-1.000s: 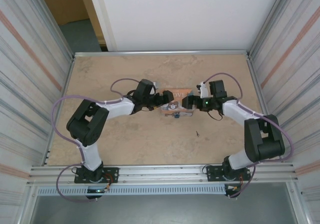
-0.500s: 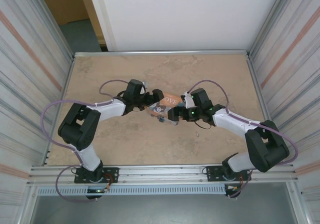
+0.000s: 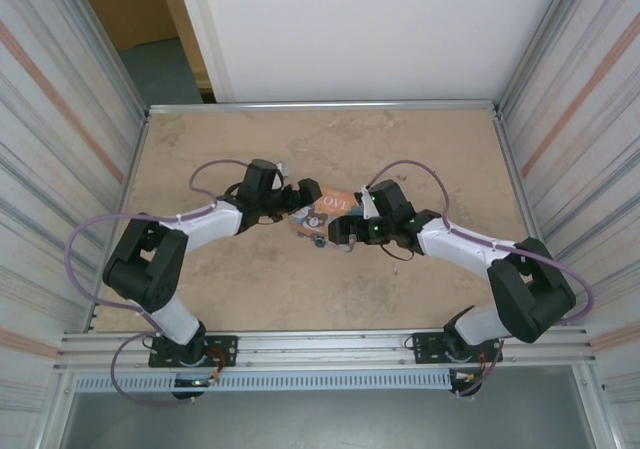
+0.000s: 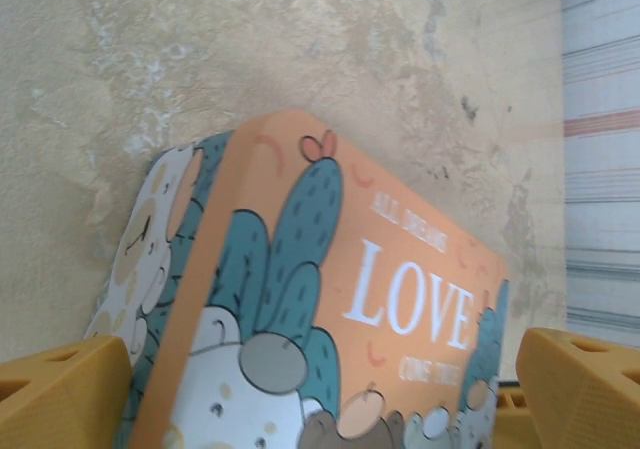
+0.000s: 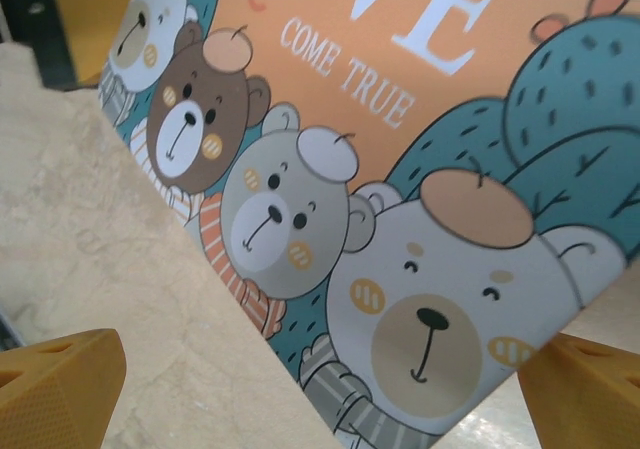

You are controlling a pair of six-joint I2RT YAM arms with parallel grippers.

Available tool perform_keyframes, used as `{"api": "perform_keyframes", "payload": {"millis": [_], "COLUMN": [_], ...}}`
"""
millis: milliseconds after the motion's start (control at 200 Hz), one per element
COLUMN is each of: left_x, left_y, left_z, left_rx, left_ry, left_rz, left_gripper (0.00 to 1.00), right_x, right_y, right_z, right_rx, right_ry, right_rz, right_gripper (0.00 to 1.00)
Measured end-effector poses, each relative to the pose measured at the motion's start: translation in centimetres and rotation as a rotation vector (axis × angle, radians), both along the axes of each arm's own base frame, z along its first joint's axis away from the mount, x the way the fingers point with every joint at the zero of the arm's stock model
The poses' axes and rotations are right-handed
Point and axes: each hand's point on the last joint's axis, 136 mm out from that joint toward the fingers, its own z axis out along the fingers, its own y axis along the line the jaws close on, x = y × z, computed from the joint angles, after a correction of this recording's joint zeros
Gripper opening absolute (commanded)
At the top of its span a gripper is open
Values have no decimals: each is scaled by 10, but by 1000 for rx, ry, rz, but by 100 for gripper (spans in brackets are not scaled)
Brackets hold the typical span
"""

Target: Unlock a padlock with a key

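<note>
The orange "LOVE" tin (image 3: 335, 202) lies mid-table, and both arms reach in to it. My left gripper (image 3: 305, 198) stands open at the tin's left end. In the left wrist view the tilted tin (image 4: 400, 299) spans the gap between the yellow fingers (image 4: 60, 394) of my left gripper (image 4: 320, 379). My right gripper (image 3: 339, 231) is open at the tin's front right. In the right wrist view the bear-printed lid (image 5: 430, 169) sits between the jaws of my right gripper (image 5: 320, 389). A small blue padlock (image 3: 321, 239) hangs at the tin's front edge. The key is hidden.
The beige table (image 3: 250, 279) is walled by metal rails at the left (image 3: 120, 219), right (image 3: 515, 199) and back. The arms' bases stand on the near rail (image 3: 320, 349). Purple cables loop beside each arm.
Both arms have swung to the left, the right one also towards the near edge, and the tin has shifted left with them and turned a little. Both grippers stayed open.
</note>
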Motion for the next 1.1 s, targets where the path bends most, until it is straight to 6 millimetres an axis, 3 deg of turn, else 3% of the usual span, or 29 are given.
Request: {"api": "perform_keyframes", "payload": {"millis": [165, 361, 581, 772, 957, 1097], "left_x": [1, 3, -32, -67, -93, -107], "left_y": [5, 27, 49, 73, 95, 111], "left_z": [15, 41, 81, 74, 65, 65], "left_rx": [-6, -2, 15, 53, 96, 129], "left_ry": [-26, -77, -193, -208, -209, -232], "left_rz": [-9, 21, 9, 28, 67, 104], "left_gripper": [99, 99, 99, 99, 99, 99], "right_x": [4, -2, -21, -47, -66, -73], "right_y": [-21, -52, -95, -122, -134, -138], "right_z": [10, 25, 15, -3, -15, -29], "right_rx": [-56, -125, -254, -358, -422, -463], "right_ry": [-21, -38, 47, 178, 278, 350], "right_rz": [-69, -146, -222, -249, -242, -243], "right_gripper": [99, 100, 89, 79, 61, 53]}}
